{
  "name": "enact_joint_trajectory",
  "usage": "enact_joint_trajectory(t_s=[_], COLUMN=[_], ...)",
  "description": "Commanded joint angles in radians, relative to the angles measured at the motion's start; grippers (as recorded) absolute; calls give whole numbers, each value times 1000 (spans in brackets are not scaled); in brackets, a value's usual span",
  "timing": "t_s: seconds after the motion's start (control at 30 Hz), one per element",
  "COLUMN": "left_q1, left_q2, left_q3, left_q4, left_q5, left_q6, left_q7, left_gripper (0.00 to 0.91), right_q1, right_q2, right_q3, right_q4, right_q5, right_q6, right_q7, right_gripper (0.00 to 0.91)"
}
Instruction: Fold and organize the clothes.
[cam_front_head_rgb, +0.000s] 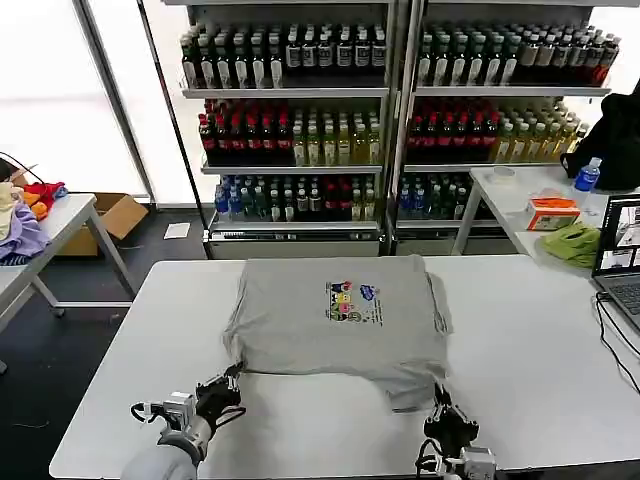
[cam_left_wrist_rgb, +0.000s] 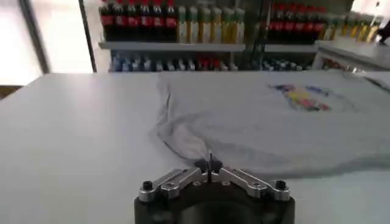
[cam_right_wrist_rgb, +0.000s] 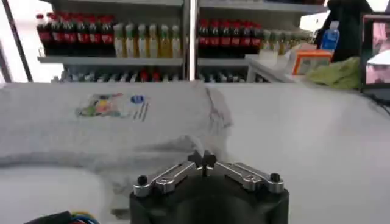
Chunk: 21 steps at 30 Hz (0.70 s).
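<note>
On the white table (cam_front_head_rgb: 540, 370), near its middle, lies a light grey short-sleeved cotton shirt (cam_front_head_rgb: 335, 320) with a small multicoloured chest print (cam_front_head_rgb: 352, 301), sleeves already tucked in so that it forms a rough rectangle. Left gripper (cam_front_head_rgb: 228, 385): at the near left corner of the shirt, fingers clenched on a pinch of the hem; the left wrist view shows the tips (cam_left_wrist_rgb: 209, 164) meeting with a peak of grey cloth rising from between them. Right gripper (cam_front_head_rgb: 447, 415): at the near right corner, where a flap of fabric hangs lower than the rest of the hem; its tips (cam_right_wrist_rgb: 204, 159) are likewise pressed together at the fabric edge, and they appear to be grasping it, though the cloth between them is harder to make out than on the left.

The step in hand appears to be the fold of the near hem away from the robot, over the print. To do it well, both corners should rise together and travel level, so the hem stays taut and straight; the uneven right flap risks a skewed crease. Lift only enough to clear the lower layer, carry toward the far edge, and release both corners at once.

Behind stand shelves of bottled drinks (cam_front_head_rgb: 300, 110).
</note>
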Motion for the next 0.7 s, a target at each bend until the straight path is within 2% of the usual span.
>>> enact_joint_trajectory(t_s=[0.03, 0.3, 0.7], left_q1=[-111, -236, -425], left_q2=[2, 7, -13], left_q3=[7, 34, 90], left_q4=[32, 122, 326], left_q5=[-44, -83, -97], left_q6=[-69, -86, -109], left_q7=[-12, -10, -2], left_gripper=[0, 0, 0], right_q1=[178, 371, 616], right_q2=[1, 6, -16], right_q3=[37, 32, -44], right_q4=[-41, -159, -364], right_q5=[7, 36, 34], right_q6=[5, -17, -52], right_q7=[-42, -46, -49], right_gripper=[0, 0, 0])
